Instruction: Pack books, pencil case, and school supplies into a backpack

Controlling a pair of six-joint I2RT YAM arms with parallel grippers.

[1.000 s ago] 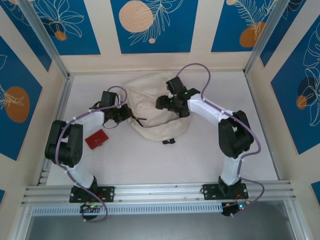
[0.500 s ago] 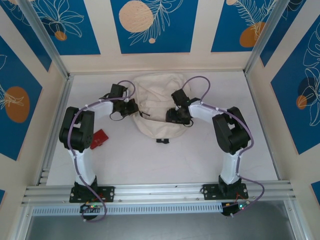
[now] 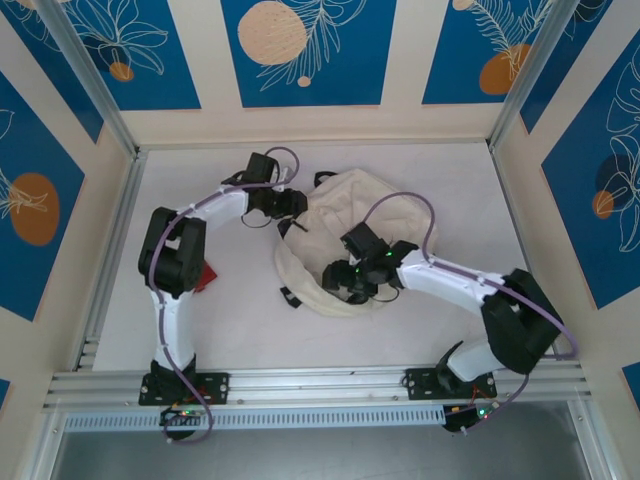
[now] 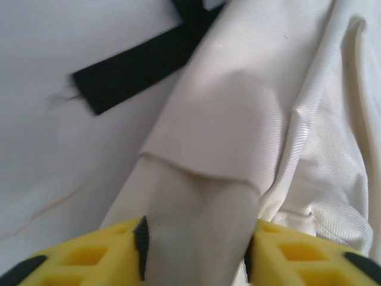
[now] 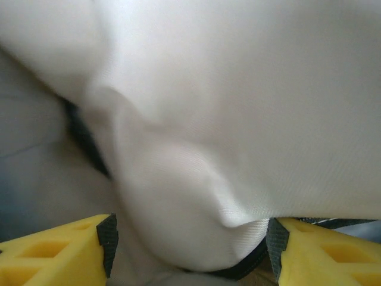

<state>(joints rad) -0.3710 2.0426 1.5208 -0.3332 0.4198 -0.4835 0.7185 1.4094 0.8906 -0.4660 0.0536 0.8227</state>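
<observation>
The cream-beige backpack point(image 3: 340, 215) lies slumped in the middle of the table, its black straps poking out at the top and lower left. My left gripper point(image 3: 295, 205) is at its upper-left edge. In the left wrist view this gripper point(image 4: 196, 250) is partly open around a thick fold of the backpack's canvas point(image 4: 226, 119) that fills the gap between the pads. My right gripper point(image 3: 345, 280) sits on the near side of the backpack. In the right wrist view its open jaws are around a bulge of canvas point(image 5: 238, 89) with black edging under it. The books are out of view.
A small flat red object point(image 3: 205, 277) lies on the table at the left, partly behind the left arm's elbow. A black strap point(image 4: 131, 71) trails on the white table beside the left gripper. Aluminium rails border the table.
Both arms have swung and the backpack has turned and bunched with them. The left gripper went right along the top edge. The right gripper came down towards the near side.
</observation>
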